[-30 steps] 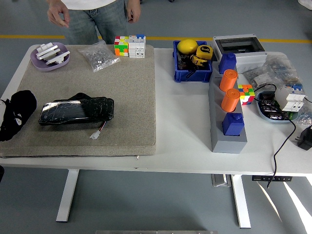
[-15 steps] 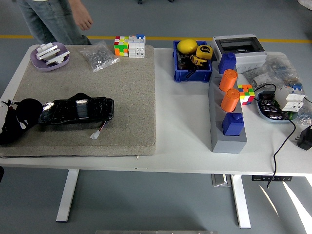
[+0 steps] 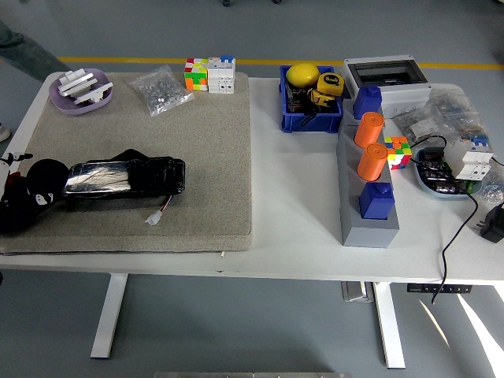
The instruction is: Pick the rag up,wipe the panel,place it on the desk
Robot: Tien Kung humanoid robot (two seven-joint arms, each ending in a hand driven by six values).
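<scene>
A left robot hand [image 3: 27, 197] reaches in from the left edge of the table [image 3: 299, 197], its black bulk resting against the left end of a dark, foil-wrapped panel [image 3: 122, 179] that lies lengthwise on a grey felt mat [image 3: 197, 150]. Whether the fingers are spread or closed around anything cannot be told from this angle, and no rag can be made out as a separate item; it may be bunched in the hand, black on black. The panel sits near the mat's front edge, apparently within easy reach for wiping, with a small white connector [image 3: 155, 216] trailing just in front of it. The right robot hand is out of view. Farther back on the mat stand a purple dish [image 3: 80, 90], a bag of small parts [image 3: 160, 89] and a colourful cube [image 3: 196, 74], kept well apart from the working area. A blue bin [image 3: 309, 110] and a grey rack with orange cylinders [image 3: 370, 142] occupy the right half.
</scene>
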